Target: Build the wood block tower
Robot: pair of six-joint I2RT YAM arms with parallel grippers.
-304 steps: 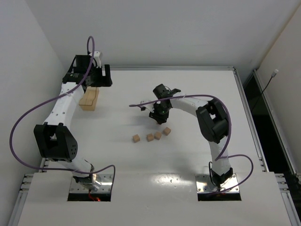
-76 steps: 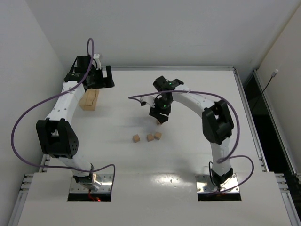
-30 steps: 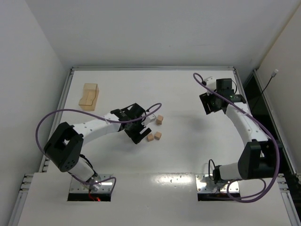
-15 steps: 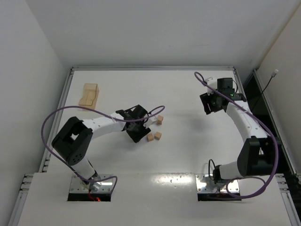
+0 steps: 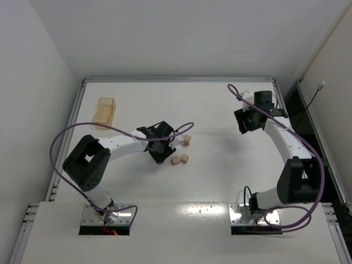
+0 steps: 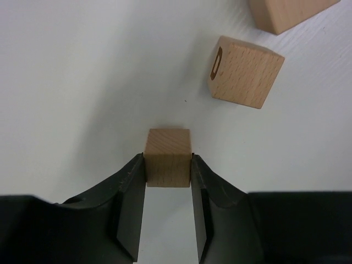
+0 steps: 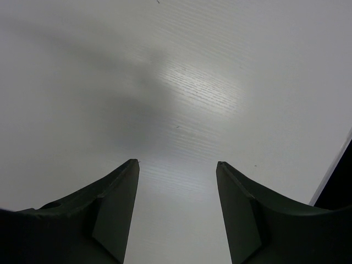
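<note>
One wooden tray [image 5: 104, 111] far left, left gripper [image 6: 168, 171] clamped on a cube [image 6: 168, 151] mid-table [image 5: 220, 181], second cube [image 5: 175, 160] and third cube [image 5: 185, 158] side by side just right, fourth cube [image 5: 187, 139] behind them, right gripper [image 7: 177, 203] spread, holding nothing.

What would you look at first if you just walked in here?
Probably the left arm, its jaws pinching a little wooden cube near the middle of the table. Right beside it sit a second cube and a third cube. The right arm hangs at the far right, jaws open and empty.
</note>
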